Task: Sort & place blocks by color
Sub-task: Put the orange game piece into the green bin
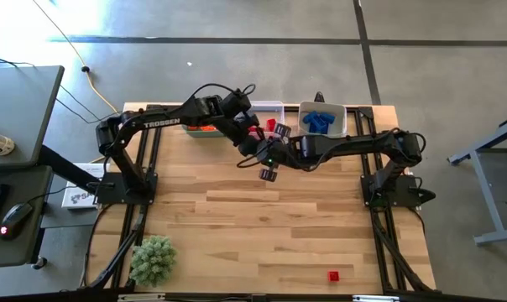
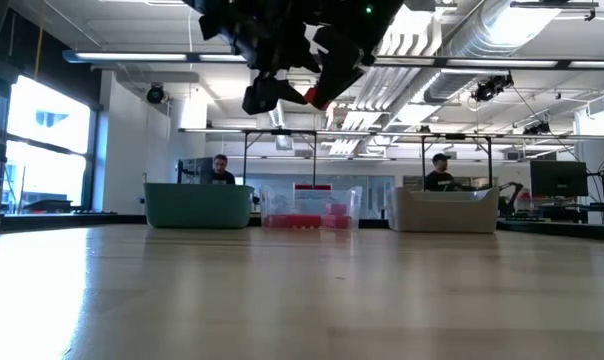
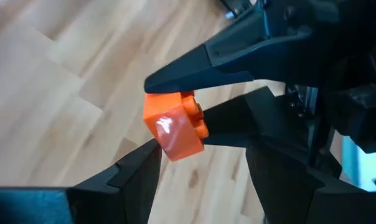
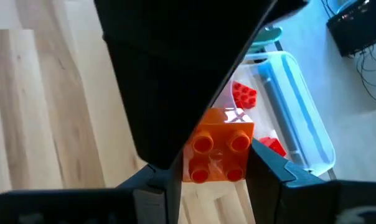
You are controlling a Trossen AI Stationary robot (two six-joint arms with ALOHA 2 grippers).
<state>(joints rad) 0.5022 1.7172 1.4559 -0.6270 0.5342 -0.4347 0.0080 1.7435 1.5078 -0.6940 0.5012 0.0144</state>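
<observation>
An orange block point(image 4: 218, 154) sits clamped between the two dark fingers of the right gripper point(image 4: 213, 177), studs facing the wrist camera, held up in the air above the wooden table point(image 1: 262, 226) near its far edge, just in front of the clear bin point(image 1: 274, 109). The left gripper point(image 3: 200, 171) meets it from the opposite side, its fingers point(image 3: 135, 177) spread apart on either side of the same block without closing on it, so the brick lies right in the mouth of the left tool while gripped by the right one. Seen from overhead, the two arms converge mid-table, wrists almost touching. Red blocks point(image 4: 244, 93) lie in the clear bin behind the handover point, blue blocks point(image 1: 319, 122) fill the white bin point(image 1: 342, 109) beside it, and one red block point(image 1: 334, 275) rests alone near the front edge of the table, well apart from both grippers. A green spiky ball point(image 1: 153, 258) sits at the front left corner
</observation>
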